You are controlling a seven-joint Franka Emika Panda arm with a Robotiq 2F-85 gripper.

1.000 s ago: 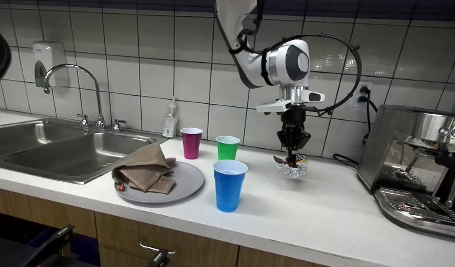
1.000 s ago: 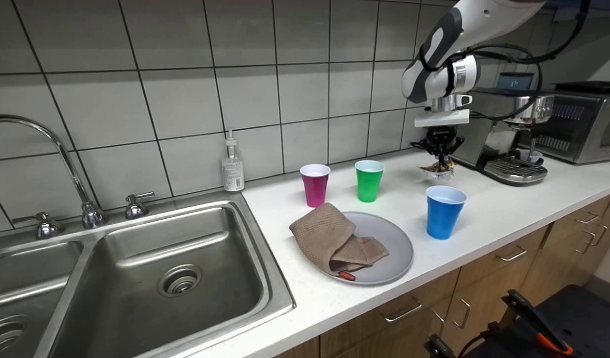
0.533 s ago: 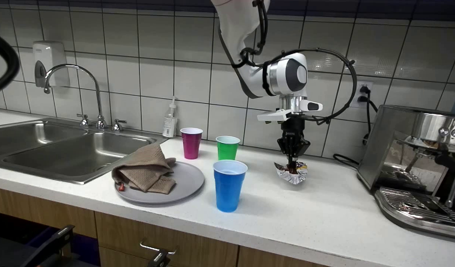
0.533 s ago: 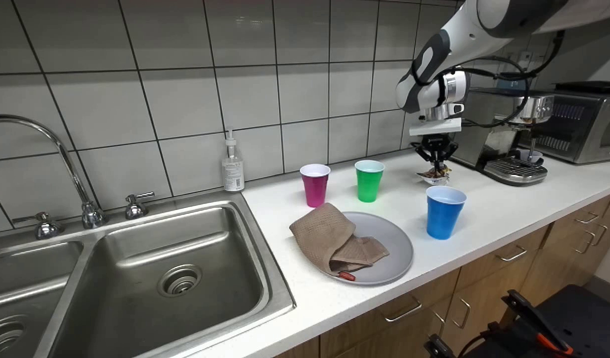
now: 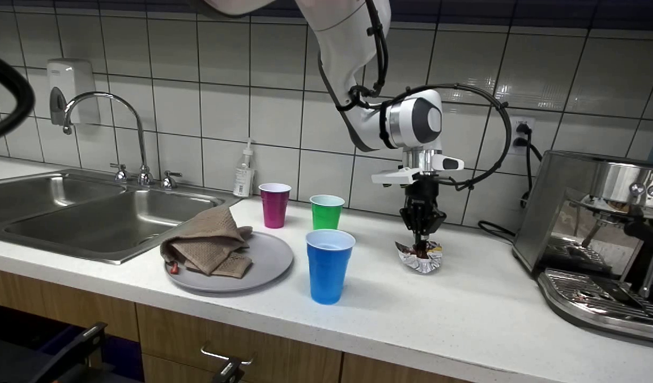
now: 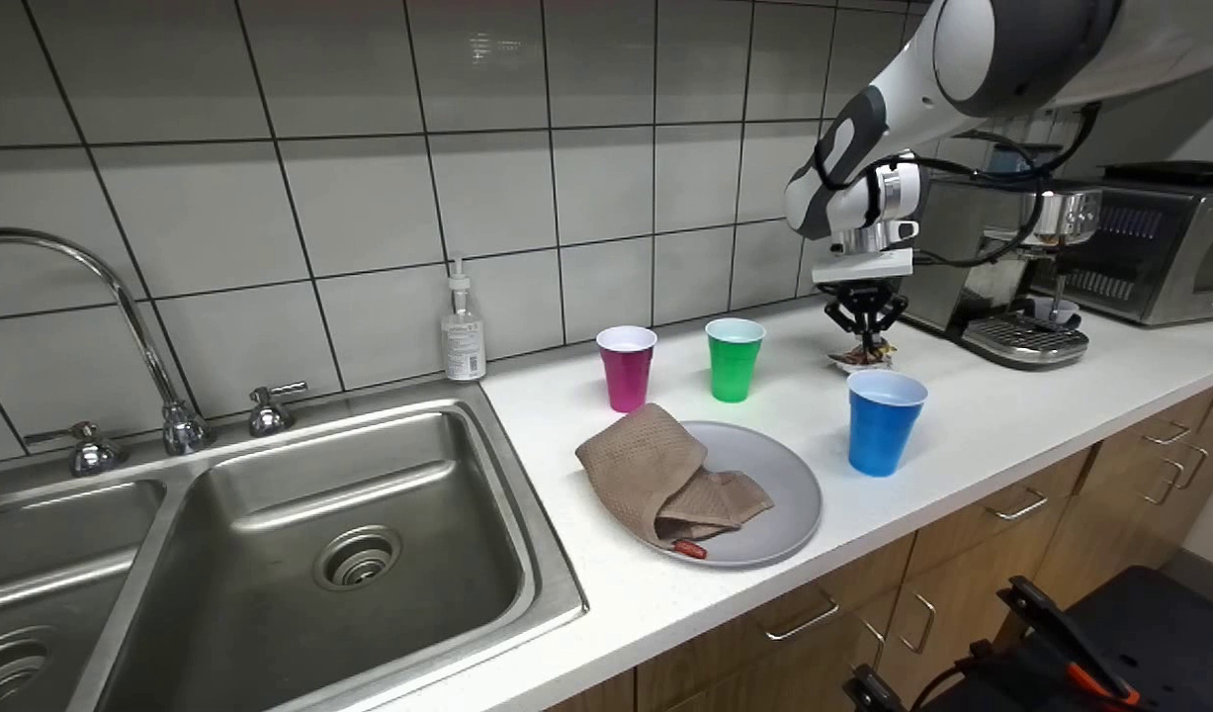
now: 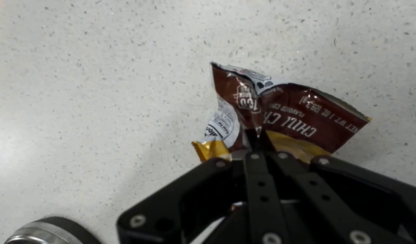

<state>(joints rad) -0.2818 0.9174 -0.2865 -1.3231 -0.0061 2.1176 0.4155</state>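
Observation:
My gripper point(image 7: 258, 140) is shut on a crumpled snack bag point(image 7: 306, 117), brown with yellow and white parts and "CHILL" lettering in the wrist view. The bag is pinched near its middle and flares out on both sides of the fingertips. In an exterior view the bag point(image 5: 423, 263) shows its silver side, low over the white counter beneath the downward-pointing gripper point(image 5: 421, 246). Whether it touches the counter, I cannot tell. A blue cup point(image 6: 883, 425) stands nearer the counter's front edge, and a green cup point(image 6: 734, 361) and a magenta cup point(image 6: 627, 371) stand toward the sink.
A grey plate point(image 5: 275, 260) carries a brown cloth point(image 5: 212, 242) and a small red item point(image 6: 689, 549). The steel sink point(image 6: 369, 514) lies beyond it, with a soap bottle point(image 5: 244, 173) behind. An espresso machine point(image 5: 597, 223) stands on the opposite side, near the wall outlet.
The arm has come down, carrying the bag from above the counter to close to its surface. The cups, plate and cloth have stayed put.

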